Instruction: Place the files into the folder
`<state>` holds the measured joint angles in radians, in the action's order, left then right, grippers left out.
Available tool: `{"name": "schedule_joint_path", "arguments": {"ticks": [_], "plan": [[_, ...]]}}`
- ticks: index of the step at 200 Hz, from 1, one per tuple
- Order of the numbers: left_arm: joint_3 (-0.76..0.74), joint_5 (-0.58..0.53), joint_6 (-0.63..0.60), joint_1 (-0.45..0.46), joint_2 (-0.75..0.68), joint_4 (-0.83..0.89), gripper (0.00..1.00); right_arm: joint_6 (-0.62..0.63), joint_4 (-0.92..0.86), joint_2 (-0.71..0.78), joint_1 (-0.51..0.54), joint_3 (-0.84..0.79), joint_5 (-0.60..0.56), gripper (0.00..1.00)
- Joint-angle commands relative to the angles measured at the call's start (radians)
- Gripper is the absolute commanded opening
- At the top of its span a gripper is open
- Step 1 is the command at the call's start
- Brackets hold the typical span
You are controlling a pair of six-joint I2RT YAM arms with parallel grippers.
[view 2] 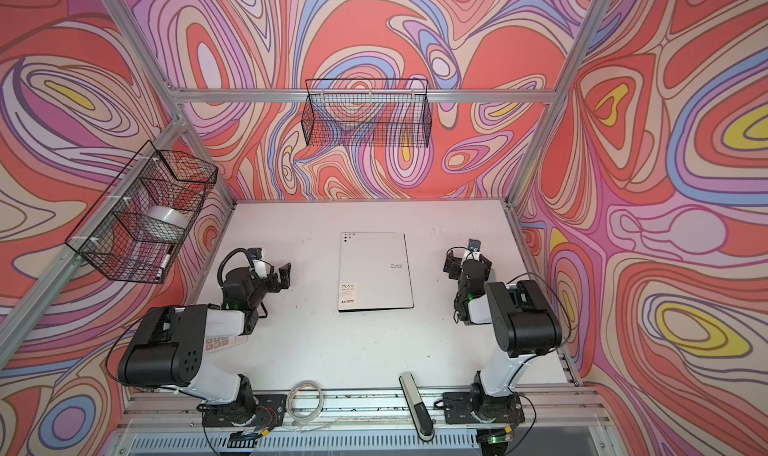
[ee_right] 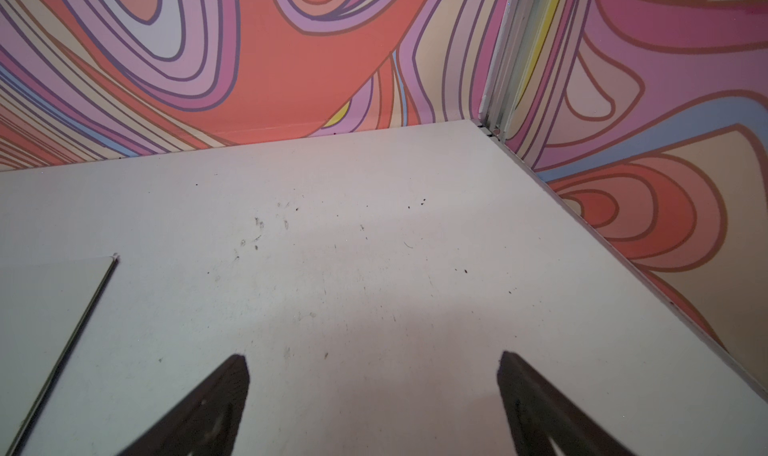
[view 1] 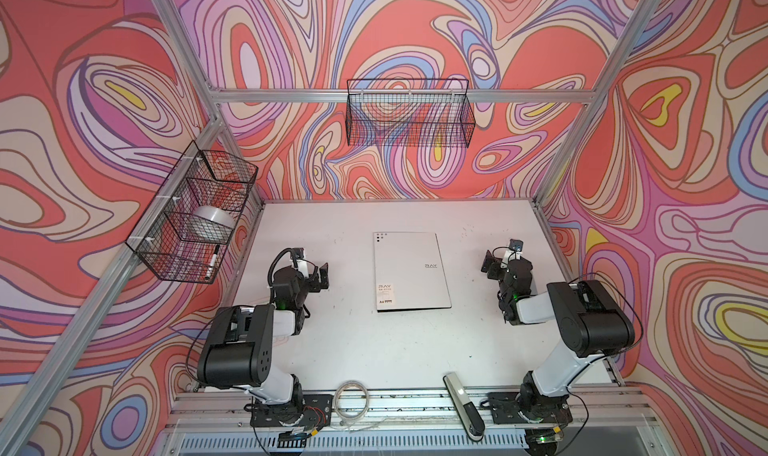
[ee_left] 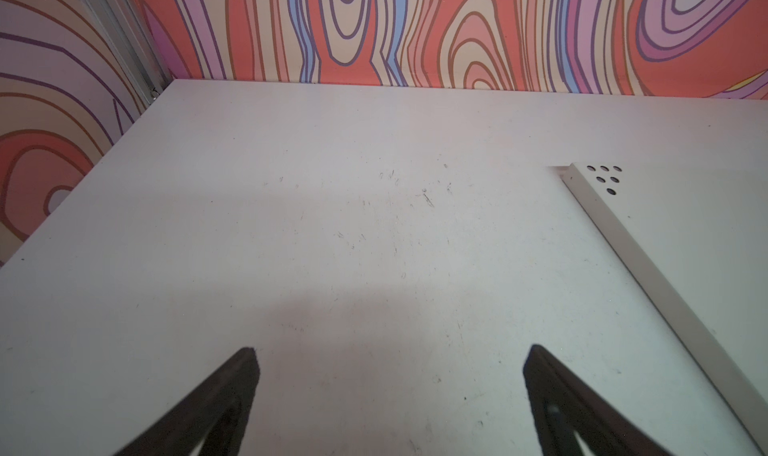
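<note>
Midway on the white tabletop (view 1: 374, 350) lay the closed, flat white-grey folder (view 1: 411, 271); left gripper (view 1: 323, 275) and right gripper (view 1: 489, 263) hung spread-jawed, empty.

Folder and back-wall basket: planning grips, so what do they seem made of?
Folder: probably stiff plastic or coated board, matte white-grey; it lies flat with crisp edges. Basket: thin wire, black-coated, likely metal; an open see-through grid.

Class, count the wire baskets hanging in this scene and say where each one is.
2. The back basket hangs high at the rear, in the middle. The left basket hangs on the left side, holding a white bowl and a marker. None appears hidden.
</note>
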<state>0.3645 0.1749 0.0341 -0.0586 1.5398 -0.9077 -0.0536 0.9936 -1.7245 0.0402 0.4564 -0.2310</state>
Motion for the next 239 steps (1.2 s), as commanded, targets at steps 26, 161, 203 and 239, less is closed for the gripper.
{"name": "schedule_joint_path", "arguments": {"ticks": [26, 161, 203, 239], "plan": [[-0.043, 0.012, -0.024, 0.01, -0.014, -0.064, 1.0, 0.005, -0.006, 0.002, -0.004, 0.001, 0.006, 0.99], [0.014, -0.07, -0.036, 0.045, -0.005, 0.033, 1.0, 0.004, -0.007, 0.002, -0.003, 0.001, 0.006, 0.99], [0.012, -0.121, -0.019, 0.044, -0.002, 0.027, 1.0, 0.004, -0.007, 0.002, -0.004, 0.0, 0.007, 0.99], [0.015, -0.117, -0.02, 0.045, 0.0, 0.03, 1.0, 0.004, -0.006, 0.002, -0.003, 0.001, 0.005, 0.99]]}}
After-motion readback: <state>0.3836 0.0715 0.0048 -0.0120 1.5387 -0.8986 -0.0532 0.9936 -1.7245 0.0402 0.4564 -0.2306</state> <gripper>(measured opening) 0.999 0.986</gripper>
